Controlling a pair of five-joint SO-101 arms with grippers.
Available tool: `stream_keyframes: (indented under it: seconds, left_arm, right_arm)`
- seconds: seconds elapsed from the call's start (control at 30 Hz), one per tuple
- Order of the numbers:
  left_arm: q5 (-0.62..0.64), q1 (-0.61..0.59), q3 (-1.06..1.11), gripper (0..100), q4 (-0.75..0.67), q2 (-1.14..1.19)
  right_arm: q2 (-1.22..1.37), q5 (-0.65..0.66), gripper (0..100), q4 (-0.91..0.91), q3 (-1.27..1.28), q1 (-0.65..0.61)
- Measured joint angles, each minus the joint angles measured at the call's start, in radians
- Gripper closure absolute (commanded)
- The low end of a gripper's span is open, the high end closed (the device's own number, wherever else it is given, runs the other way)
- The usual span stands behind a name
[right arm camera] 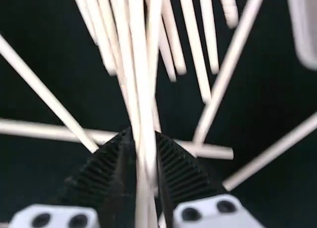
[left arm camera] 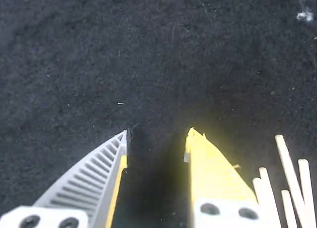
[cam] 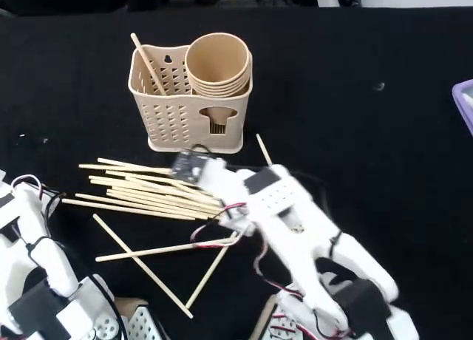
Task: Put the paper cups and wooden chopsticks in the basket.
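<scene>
The right gripper (right arm camera: 142, 137) has its two black jaws pinched close together on a few chopsticks (right arm camera: 143, 89). The sticks run straight out between the jaws and past the tips. The left gripper (left arm camera: 157, 134) sits low over the black cloth (left arm camera: 99, 64). Its jaws are apart, with nothing between them. Some stick ends lie just beside it.

From above, the right arm (cam: 295, 222) leans over one end of the pile (cam: 140, 192), which lies flat on the cloth in front of the basket (cam: 170, 118). A few loose sticks (cam: 148, 251) lie crossed over each other, nearer to the arms. One stick (cam: 148, 63) already leans in one side of the basket. The cups (cam: 218, 59) sit stacked in the other side, so I think the cups are done.

The sticks look thin, light and stiff. They also look smooth, so I think they can roll on the cloth and slide out of a loose pinch. If they are held close to one end, the long part may tip down or swing. A grip nearer the middle should keep them level. A few at a time seems safer than a big bunch, because sticks at the edge of a bunch can slip free. They need to go in end first, since the basket's open top is narrow. The cups look soft and easy to crush, so it is better not to bump them.
</scene>
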Motion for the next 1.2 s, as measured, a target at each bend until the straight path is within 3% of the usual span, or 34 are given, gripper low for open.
stream_keyframes:
  seconds: [0.13, 0.27, 0.5, 0.67, 1.03, 1.2]
  left_arm:
    - [0.000, 0.000, 0.000, 81, 0.000, 0.000]
    - [0.000, 0.000, 0.000, 81, -0.005, 0.000]
    - [0.000, 0.002, 0.000, 81, -0.026, 0.000]
    - [0.000, 0.003, 0.000, 81, -0.026, 0.000]
    - [0.000, 0.003, 0.000, 81, -0.026, 0.000]
    - [0.000, 0.003, 0.000, 81, -0.026, 0.000]
  right_arm:
    - [-0.017, 0.150, 98.6, 0.008, 0.064, 0.112]
    - [-0.017, 0.285, 93.8, 0.107, 0.084, 0.117]
    - [-0.026, 0.308, 70.2, 0.290, 0.032, 0.028]
    - [-0.026, 0.307, 71.3, 0.287, 0.009, -0.054]
    - [-0.012, -0.137, 71.3, -0.189, 0.008, -0.322]
    - [0.184, -0.209, 71.3, -0.288, -0.126, -0.376]
